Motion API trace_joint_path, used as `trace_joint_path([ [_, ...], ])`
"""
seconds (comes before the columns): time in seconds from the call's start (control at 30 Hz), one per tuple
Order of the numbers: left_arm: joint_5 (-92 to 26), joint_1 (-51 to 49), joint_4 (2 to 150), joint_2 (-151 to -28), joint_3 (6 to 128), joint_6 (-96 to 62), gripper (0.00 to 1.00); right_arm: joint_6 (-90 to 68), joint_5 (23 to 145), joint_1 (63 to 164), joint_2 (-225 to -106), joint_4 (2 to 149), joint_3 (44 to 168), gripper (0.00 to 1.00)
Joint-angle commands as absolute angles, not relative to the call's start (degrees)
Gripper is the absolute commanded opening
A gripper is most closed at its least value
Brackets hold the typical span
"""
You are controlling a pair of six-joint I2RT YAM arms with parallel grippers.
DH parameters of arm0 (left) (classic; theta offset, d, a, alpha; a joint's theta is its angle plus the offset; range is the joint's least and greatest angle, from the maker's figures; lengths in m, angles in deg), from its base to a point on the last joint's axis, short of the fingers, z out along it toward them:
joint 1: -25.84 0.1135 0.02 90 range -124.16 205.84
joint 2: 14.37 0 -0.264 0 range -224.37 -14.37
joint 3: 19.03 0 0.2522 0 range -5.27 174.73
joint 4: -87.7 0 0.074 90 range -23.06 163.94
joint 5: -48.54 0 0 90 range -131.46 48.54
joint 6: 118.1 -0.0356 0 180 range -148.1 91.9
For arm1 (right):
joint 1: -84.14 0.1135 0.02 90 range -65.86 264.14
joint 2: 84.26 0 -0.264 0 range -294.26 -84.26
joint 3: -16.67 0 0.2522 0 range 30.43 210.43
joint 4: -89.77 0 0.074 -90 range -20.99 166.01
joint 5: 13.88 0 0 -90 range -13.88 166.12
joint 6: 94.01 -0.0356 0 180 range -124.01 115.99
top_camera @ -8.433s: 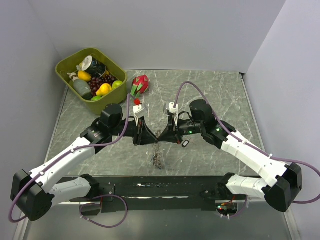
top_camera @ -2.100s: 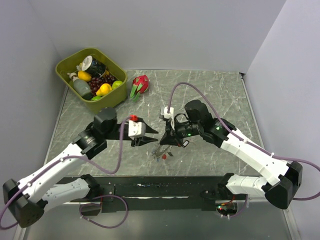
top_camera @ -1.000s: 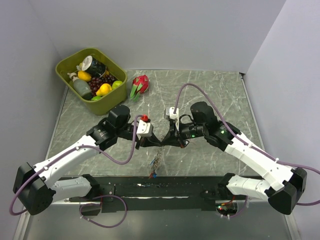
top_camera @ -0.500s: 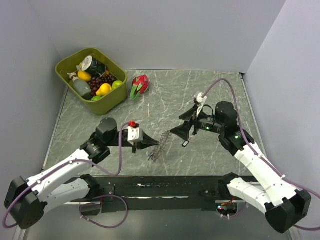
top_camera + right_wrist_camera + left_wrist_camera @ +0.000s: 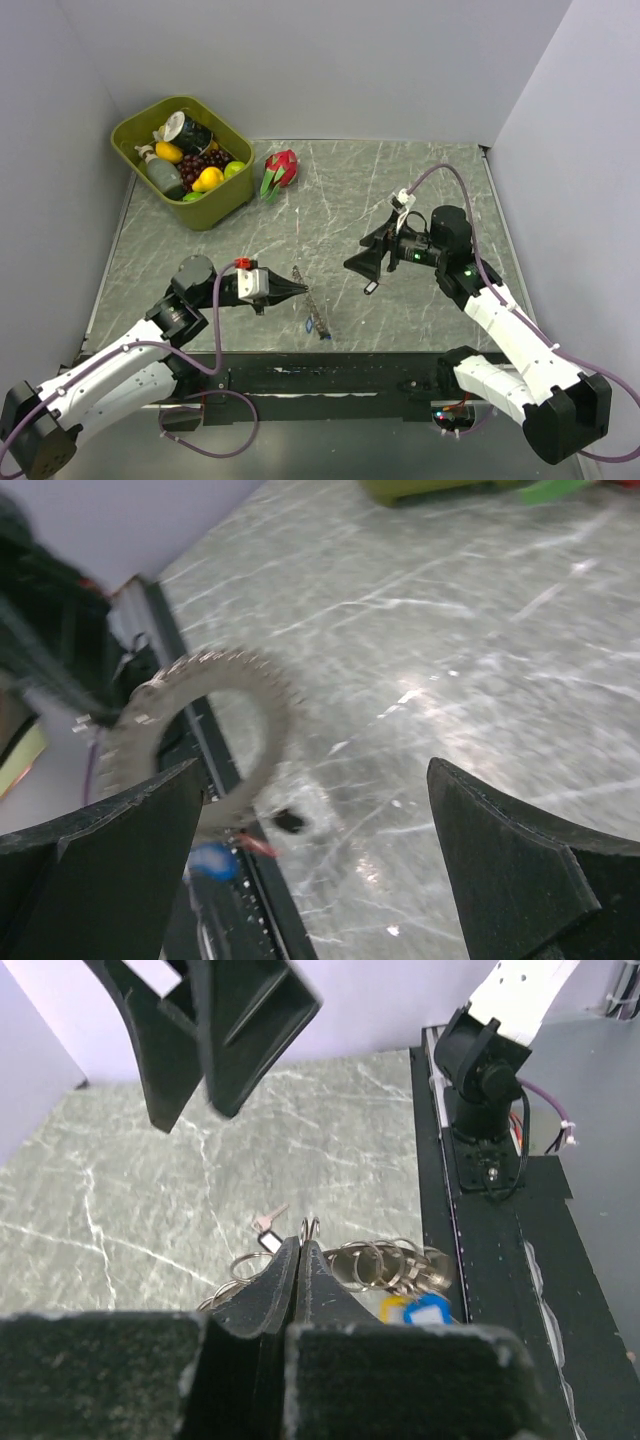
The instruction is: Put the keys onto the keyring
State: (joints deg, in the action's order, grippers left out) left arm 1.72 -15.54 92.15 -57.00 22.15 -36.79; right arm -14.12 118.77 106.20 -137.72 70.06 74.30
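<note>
Where bench (image 5: 420,190) meets near edge, about 6 o'clock: left tool (image 5: 298,291) clenched on keyring (image 5: 318,322) rim. Ring stands on edge, blue tags (image 5: 425,1310) low beside it. At ring's 2 o'clock: lone key (image 5: 370,288), dark tag, flat on bench, apart from ring. At key's 11 o'clock, close: right tool (image 5: 355,262), released, fingers (image 5: 100,880) spread wide, holding nothing. Far, 11 o'clock corner: green bin (image 5: 222,205) with fruit. Dragon fruit (image 5: 283,167) at bin's 3 o'clock.
</note>
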Motion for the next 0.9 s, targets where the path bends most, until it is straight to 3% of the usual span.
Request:
trace_joint_path([
  [0.0, 1.4, -15.6, 88.3, -57.9, 25.7, -38.2, 0.01, -12.4, 128.2, 106.4, -136.5, 75.8, 73.8, 0.99],
  [0.2, 3.3, -15.6, 72.1, -63.1, 35.8, -43.2, 0.01, -4.5, 129.5, 112.7, -136.8, 70.6, 77.6, 0.96],
  [0.37, 1.8, -15.6, 67.3, -65.1, 40.0, -45.8, 0.01, -2.1, 127.2, 116.4, -139.6, 69.6, 78.8, 0.89],
  [0.53, 0.9, -15.6, 67.0, -65.1, 38.9, -46.2, 0.01, -8.1, 112.5, 115.6, -140.6, 72.1, 76.1, 0.88],
  [0.67, 0.6, -15.6, 67.5, -63.7, 37.2, -45.9, 0.01, -11.3, 100.1, 113.9, -141.4, 70.7, 74.5, 0.95],
  [0.87, -0.8, -15.6, 66.6, -62.7, 35.4, -46.4, 0.01, -17.3, 88.3, 108.8, -149.3, 62.8, 77.3, 0.93],
])
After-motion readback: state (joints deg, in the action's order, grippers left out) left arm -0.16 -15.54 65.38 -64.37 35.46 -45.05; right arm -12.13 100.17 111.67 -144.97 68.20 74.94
